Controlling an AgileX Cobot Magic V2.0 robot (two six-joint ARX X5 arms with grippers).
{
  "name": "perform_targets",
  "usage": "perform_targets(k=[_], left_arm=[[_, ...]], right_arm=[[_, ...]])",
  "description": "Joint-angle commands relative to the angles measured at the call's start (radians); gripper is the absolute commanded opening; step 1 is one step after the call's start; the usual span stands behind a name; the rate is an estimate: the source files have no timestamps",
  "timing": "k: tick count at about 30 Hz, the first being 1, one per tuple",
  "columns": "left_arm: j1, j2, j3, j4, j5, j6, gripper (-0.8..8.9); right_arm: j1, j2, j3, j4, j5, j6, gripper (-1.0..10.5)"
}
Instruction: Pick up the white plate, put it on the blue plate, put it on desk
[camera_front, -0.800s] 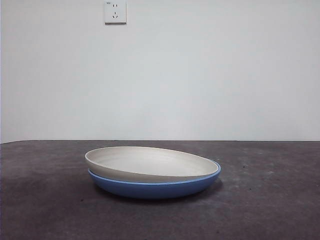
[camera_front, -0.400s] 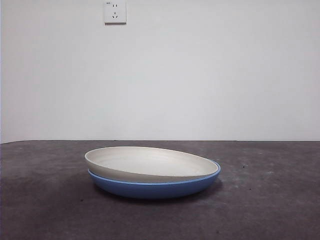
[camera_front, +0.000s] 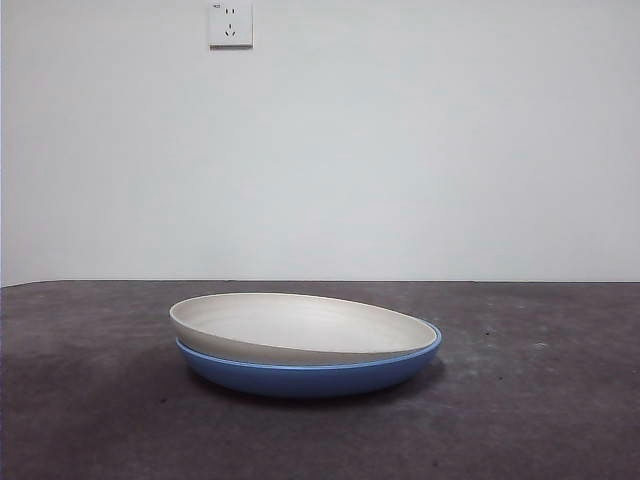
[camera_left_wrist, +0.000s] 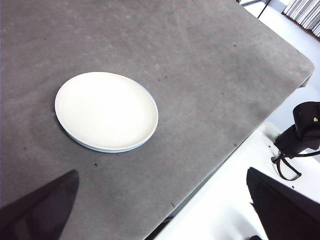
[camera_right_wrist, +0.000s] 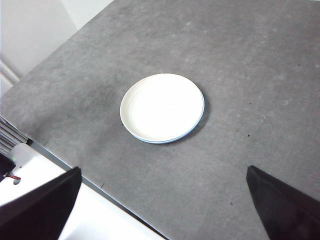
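Cream white plate (camera_front: 300, 328) sits nested in the blue plate (camera_front: 310, 375) near the middle of the desk (camera_front: 540, 400), tilted a little with its left rim riding higher in the front view; nothing has shifted against the frames half a second and a second ago. My left gripper (camera_left_wrist: 160, 210) hangs high above the desk edge, jaws spread wide, holding and touching nothing. My right gripper (camera_right_wrist: 165, 210) is the same: jaws wide apart, empty, well clear of both plates.

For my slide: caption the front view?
White plate resting tilted in blue plate on the desk; no end effector visible.
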Motion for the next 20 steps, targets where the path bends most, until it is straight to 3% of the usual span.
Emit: perform_targets(k=[1,2,4,5,6,20], left_arm=[[-0.006,0.002,0.008,-0.008,0.000,0.013,5.57],[-0.006,0.002,0.008,-0.010,-0.002,0.013,4.73],[-0.006,0.002,0.008,-0.011,-0.003,0.013,2.07],[-0.006,0.002,0.008,-0.011,-0.003,0.012,0.85],[-0.006,0.002,0.008,-0.011,-0.003,0.012,-0.07],[-0.006,0.002,0.008,-0.007,-0.002,0.005,0.19]], right_arm=[[0.006,0.004,0.011,-0.071,0.000,0.011,5.4],[0.006,0.004,0.011,-0.071,0.000,0.011,4.4],[0.006,0.004,0.011,-0.071,0.002,0.011,0.9],[0.006,0.004,0.011,-0.071,0.002,0.011,-0.1],[0.006,0.004,0.011,-0.071,0.002,0.011,0.2],[0.005,0.004,0.011,-0.071,0.003,0.010,0.1]])
